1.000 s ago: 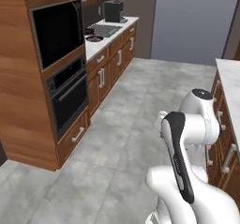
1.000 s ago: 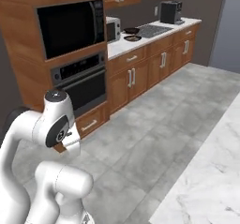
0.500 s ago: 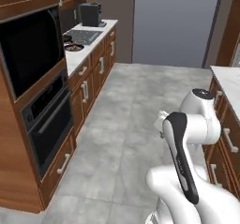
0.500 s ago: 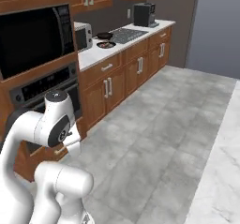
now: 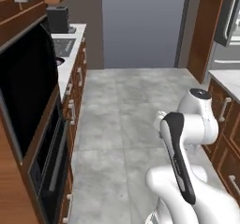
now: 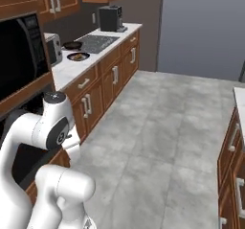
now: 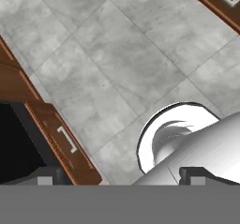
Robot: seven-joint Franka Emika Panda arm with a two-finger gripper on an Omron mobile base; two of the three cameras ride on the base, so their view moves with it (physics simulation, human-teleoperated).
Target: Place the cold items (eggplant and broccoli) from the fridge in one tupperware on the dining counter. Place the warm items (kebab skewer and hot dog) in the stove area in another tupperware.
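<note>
1. Light is soft and even, like flat overhead room light with no clear source; only parts of the white arm in the hand view are blown out.
2. Shadows are faint: the grey floor [image 5: 126, 124] shows only mottled tile tones.
3. The white arm [image 5: 187, 138] carries smooth shading and a mild sheen, no hard glare outside the hand view.
4. The oven front [image 5: 23, 87] reads as flat black without detail.
5. All views are low-resolution and slightly soft, with jagged edges on cabinet handles; no edge distortion.

Glossy white arm [image 5: 187, 190], dark joints
</note>
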